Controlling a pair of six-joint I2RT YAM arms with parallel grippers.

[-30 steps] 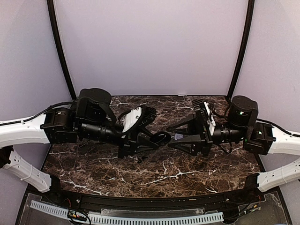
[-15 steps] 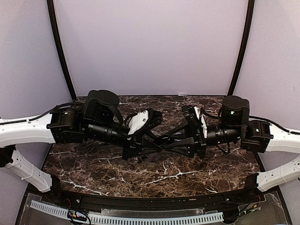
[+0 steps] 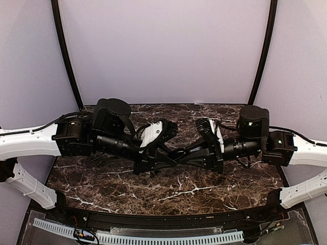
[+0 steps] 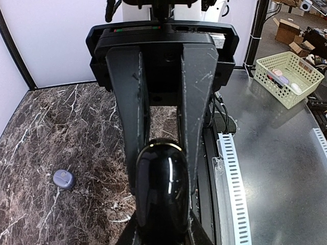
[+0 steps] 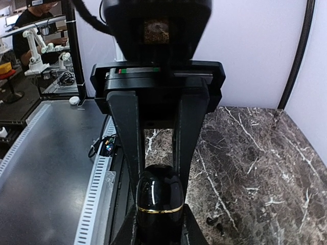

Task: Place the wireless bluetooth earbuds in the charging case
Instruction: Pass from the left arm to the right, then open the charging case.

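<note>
- The charging case (image 5: 159,201) is a glossy black egg shape with a thin gold band around it, pinched between my two arms over the marbled counter (image 4: 51,117).
- My left gripper (image 5: 157,168) and right gripper (image 4: 162,153) are each squeezed narrow onto it from opposite ends.
- One pale purple case (image 4: 64,178) lies off by itself on the counter.
- From overhead my fingers hide the case, and the wrist views cut off its near end.
</note>
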